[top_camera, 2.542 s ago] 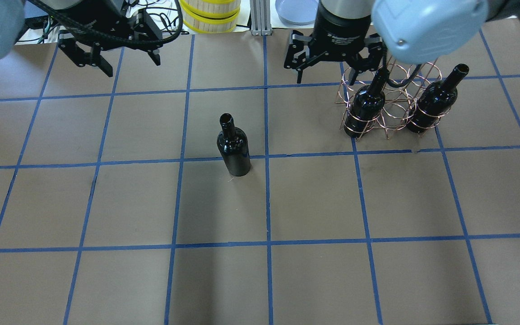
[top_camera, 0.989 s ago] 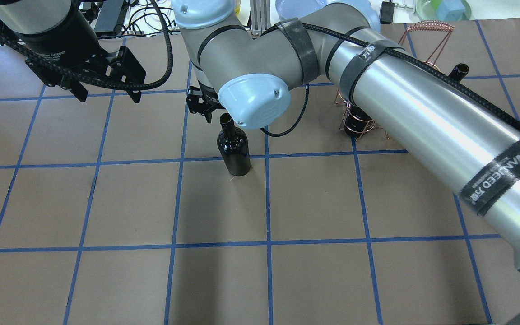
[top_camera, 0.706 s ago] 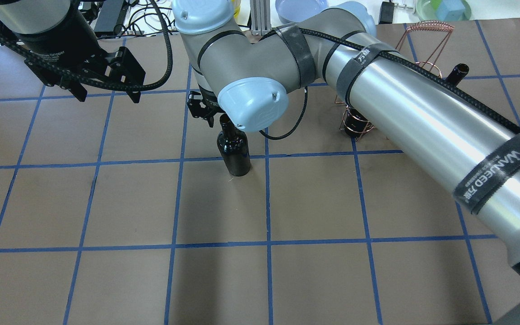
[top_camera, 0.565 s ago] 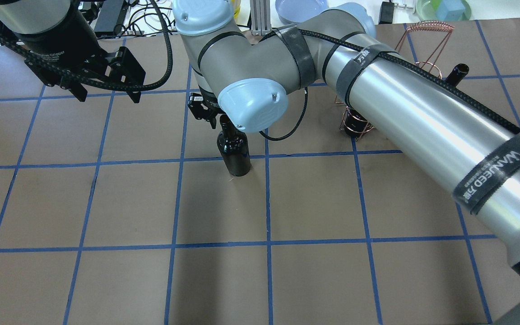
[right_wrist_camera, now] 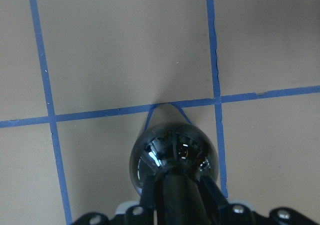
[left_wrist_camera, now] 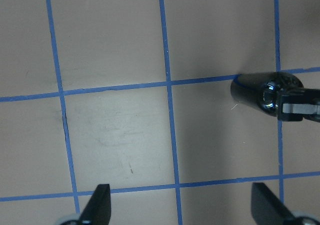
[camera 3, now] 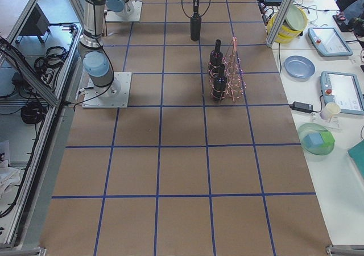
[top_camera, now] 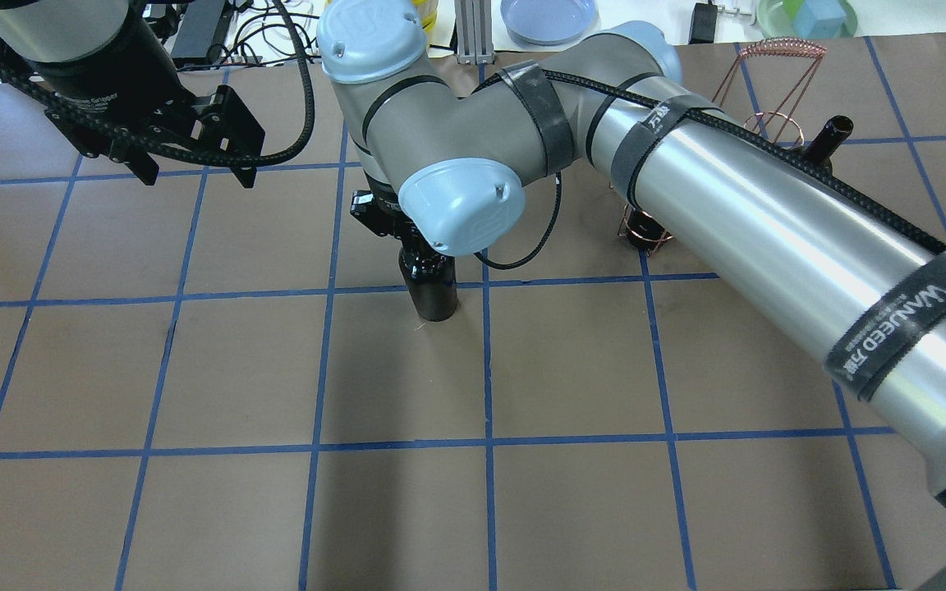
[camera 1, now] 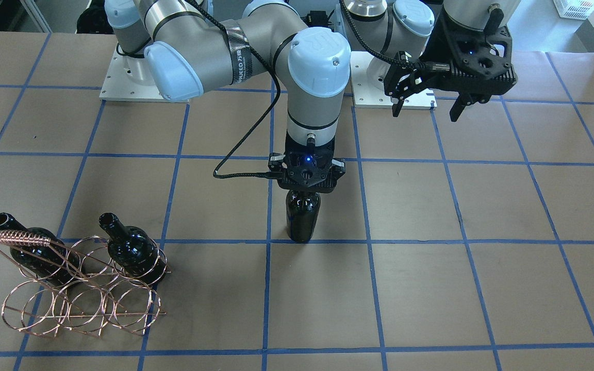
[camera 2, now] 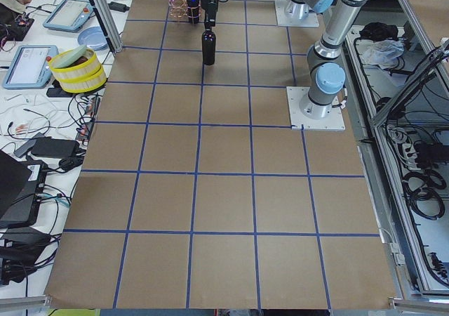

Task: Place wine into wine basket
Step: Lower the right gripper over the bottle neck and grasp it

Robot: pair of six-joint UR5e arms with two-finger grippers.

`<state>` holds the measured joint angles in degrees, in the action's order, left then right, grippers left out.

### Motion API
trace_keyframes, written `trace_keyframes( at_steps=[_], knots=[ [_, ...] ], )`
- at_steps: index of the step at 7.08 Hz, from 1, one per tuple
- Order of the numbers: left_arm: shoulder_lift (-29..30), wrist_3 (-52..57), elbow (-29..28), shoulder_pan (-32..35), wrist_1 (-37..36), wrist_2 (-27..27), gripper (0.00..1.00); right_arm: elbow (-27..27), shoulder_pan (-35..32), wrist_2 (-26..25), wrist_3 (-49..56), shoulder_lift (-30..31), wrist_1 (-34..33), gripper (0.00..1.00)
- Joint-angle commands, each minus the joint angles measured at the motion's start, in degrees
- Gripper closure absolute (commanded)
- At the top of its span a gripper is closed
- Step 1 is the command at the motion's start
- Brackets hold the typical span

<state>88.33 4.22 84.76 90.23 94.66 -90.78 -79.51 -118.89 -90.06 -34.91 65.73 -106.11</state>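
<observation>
The left gripper (top_camera: 195,174) is hanging in the air above the left part of the desk (top_camera: 604,509). Its fingers (left_wrist_camera: 97,207) are standing wide apart, holding nothing and touching nothing, and between them the wrist view is showing brown paper crossed by blue tape lines (top_camera: 571,286).

Further right, about midway along the desk, the right gripper (camera 1: 304,189) is pointing straight down over the bottle (camera 1: 303,219). Its fingers (left_wrist_camera: 299,110) are drawn in against the short neck and pinching it just above the shoulder. The bottle is standing upright with its base on one of the tape lines. It is glossy and near black, and its rounded shoulder is catching reflections.

Further right again, the basket (camera 1: 80,301) is sitting by the desk's edge across from the robot, well apart from the gripped bottle. It is a copper-coloured wire rack of joined rings with a coiled handle. Two more bottles (camera 1: 132,252) are leaning in its rings, necks pointing upward.
</observation>
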Motion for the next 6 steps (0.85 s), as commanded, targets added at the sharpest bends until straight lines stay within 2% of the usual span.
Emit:
trace_keyframes(
  at_steps=[1, 3, 6],
  knots=[
    [0.0, 0.0, 0.1, -0.1, 0.0, 0.0, 0.00, 0.9, 0.3, 0.0, -0.2, 2.5, 0.4, 0.95],
    [0.0, -0.1, 0.1, 0.0, 0.0, 0.1, 0.00, 1.0, 3.7, -0.2, 4.0, 8.8, 6.6, 0.95],
    [0.0, -0.2, 0.1, 0.0, 0.0, 0.0, 0.00, 1.0, 17.0, -0.2, 21.7, 18.8, 19.4, 0.97]
  ],
)
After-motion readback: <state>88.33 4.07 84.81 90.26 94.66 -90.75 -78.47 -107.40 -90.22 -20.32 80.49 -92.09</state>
